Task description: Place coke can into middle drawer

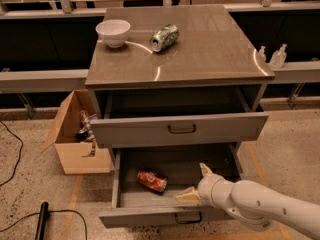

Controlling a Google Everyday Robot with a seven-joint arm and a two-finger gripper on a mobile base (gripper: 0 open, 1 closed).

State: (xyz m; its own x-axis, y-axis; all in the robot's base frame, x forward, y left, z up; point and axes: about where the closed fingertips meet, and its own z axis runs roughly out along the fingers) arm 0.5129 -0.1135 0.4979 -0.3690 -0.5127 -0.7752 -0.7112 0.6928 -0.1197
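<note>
The coke can (152, 180) lies on its side in the pulled-out middle drawer (145, 217), near but apart from the claw (196, 183), which sits to its right inside the drawer with its two fingers spread wide. The uppermost drawer (150, 130) is also open. On the desk (215, 49) a white bowl (113, 32) stands near a toppled green can (164, 37).

No writing can be read anywhere. The coke can (152, 180), lying in the middle drawer (150, 216) at lower centre, shows only illegible marks. The end effector (196, 184) hangs just right of it, fingers spread.
</note>
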